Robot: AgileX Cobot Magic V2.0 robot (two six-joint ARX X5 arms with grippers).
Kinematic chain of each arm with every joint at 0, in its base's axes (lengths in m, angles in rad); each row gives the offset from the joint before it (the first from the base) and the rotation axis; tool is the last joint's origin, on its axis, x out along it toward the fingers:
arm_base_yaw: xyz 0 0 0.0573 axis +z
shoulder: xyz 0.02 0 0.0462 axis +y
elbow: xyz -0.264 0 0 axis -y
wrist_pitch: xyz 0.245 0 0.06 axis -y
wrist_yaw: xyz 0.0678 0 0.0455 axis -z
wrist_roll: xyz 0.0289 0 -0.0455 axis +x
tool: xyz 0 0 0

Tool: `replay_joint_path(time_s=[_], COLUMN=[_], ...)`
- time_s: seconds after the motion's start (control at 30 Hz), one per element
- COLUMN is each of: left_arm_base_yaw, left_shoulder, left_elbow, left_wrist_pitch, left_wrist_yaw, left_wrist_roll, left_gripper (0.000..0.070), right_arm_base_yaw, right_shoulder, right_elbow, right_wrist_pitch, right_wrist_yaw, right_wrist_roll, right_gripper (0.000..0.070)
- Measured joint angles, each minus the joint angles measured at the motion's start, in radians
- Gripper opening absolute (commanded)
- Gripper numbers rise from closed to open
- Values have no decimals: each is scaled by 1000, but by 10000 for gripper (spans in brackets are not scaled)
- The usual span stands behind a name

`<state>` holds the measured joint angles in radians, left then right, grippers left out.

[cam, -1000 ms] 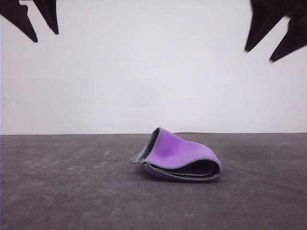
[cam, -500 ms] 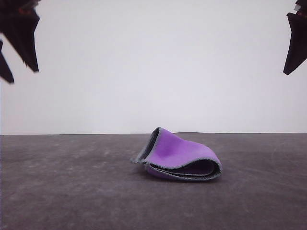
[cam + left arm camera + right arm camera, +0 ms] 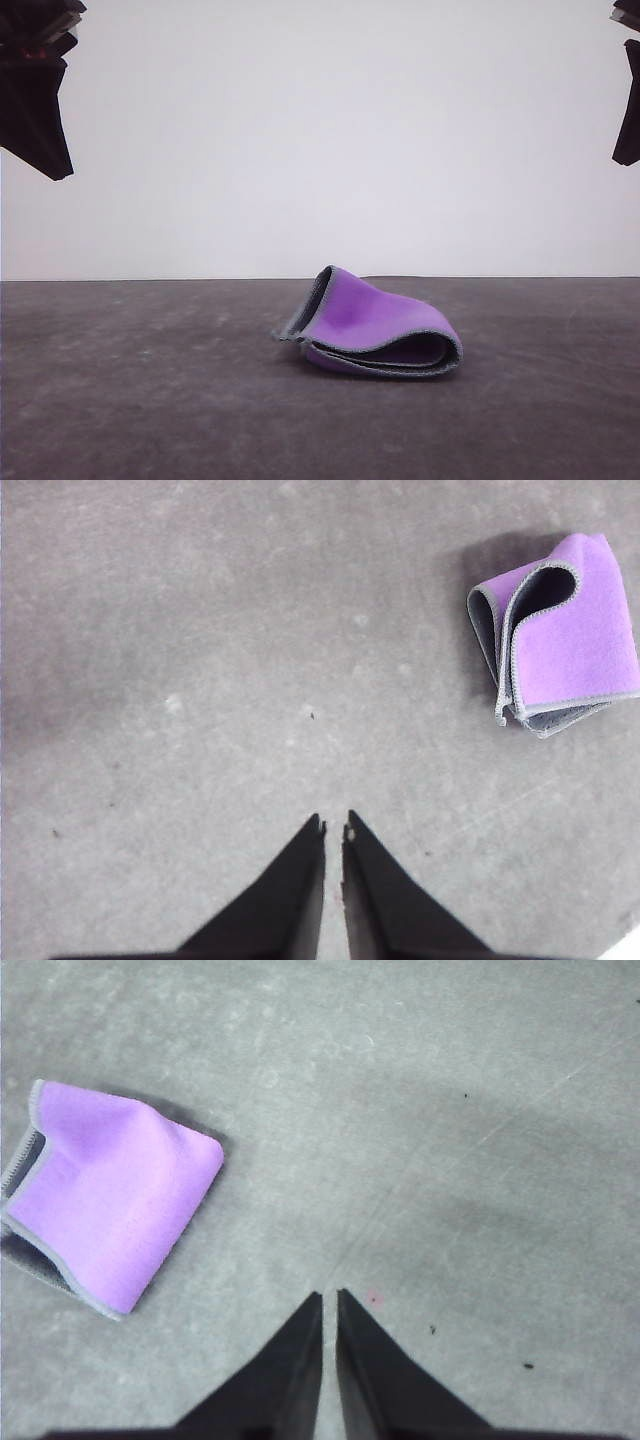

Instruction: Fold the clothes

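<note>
Left gripper (image 3: 35, 95) high at left, black tapered fingers nearly touching, holding nothing; soft cloth (image 3: 375, 325) lies loosely folded mid-table on the rough grey table (image 3: 150, 400), purple face out, pale stitched edging, dark grey inside. Right gripper (image 3: 628, 85) high at right, fingers likewise pinched together, empty.

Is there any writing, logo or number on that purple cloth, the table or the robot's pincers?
None: no text can be read anywhere.
The folded cloth shows plain purple with grey stitched edging.
The table is bare grey.
The left pincer and right pincer are plain black.
</note>
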<state>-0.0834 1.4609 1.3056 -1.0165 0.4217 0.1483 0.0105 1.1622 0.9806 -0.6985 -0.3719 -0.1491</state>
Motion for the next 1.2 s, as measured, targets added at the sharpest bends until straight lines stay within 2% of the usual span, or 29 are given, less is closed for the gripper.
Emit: replay_joint_path(time_s=[0.57,0.7,0.8,0.97,1.07,1.2], left_arm_base_yaw=[0,1,1,12,32,59], left_shoulder=[0,-52,-176,-454,-628,-864], left_elbow=[0,-12,-81,-397,-651,-931], left_wrist_pitch=[15,48,182,602,823,945], left_wrist_yaw=[-4,-33,-34,-52,-128,-244], left_wrist_roll=[-2,34,28,-86,-149,-208], left_gripper=[6,6,6,6,6,6], right_arm_base_yaw=[0,0,0,0,0,0], right_shoulder=[0,0,0,0,0,0], right_elbow=[0,0,0,0,0,0], right_wrist_pitch=[9,9,9,9,9,9], right_wrist_yaw=[2,2,2,2,2,2], right_wrist_roll=[26,26,26,26,26,26], right_gripper=[7,7,7,7,7,7])
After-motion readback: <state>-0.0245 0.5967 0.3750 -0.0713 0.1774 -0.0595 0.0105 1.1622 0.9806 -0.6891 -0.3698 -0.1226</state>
